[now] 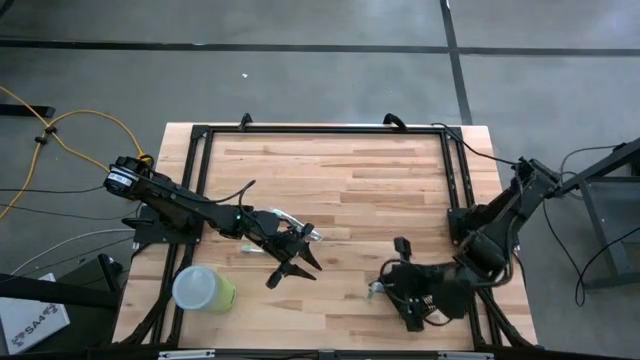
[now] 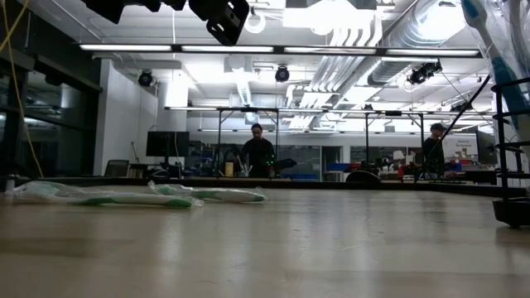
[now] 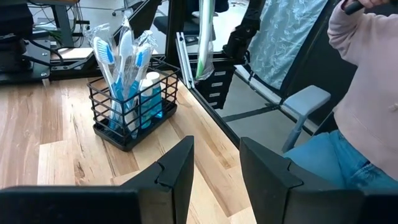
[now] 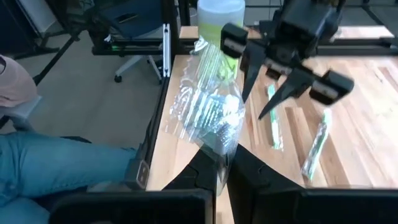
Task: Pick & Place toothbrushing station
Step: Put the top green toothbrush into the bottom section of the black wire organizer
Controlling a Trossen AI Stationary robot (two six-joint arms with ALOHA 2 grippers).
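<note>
The toothbrushing station [image 3: 132, 107], a black wire-mesh holder, stands on the wooden table near its front right edge with several blue wrapped toothbrushes upright in it. It also shows at the right edge of the low view [image 2: 512, 157]. My right gripper [image 4: 221, 158] is shut on a clear-wrapped green toothbrush [image 4: 211, 112], beside the holder [image 1: 378, 290]. My left gripper [image 3: 214, 168] hovers open over the table's middle left [image 1: 290, 262], with nothing between its fingers. Two more wrapped green toothbrushes [image 4: 273, 124] [image 4: 316, 146] lie flat on the table below it. My right gripper pinches the wrapped toothbrush by the end of its clear wrapper [image 4: 217, 144] between its two fingers. The pack sticks out beyond the fingertips, in line with them, and is lifted clear of the table.
A lime-green cup with a whitish lid [image 1: 203, 289] stands at the table's front left. A person in a pink sleeve and jeans [image 3: 367, 124] sits close to the table's front edge. A black frame rail [image 1: 320, 128] runs around the table.
</note>
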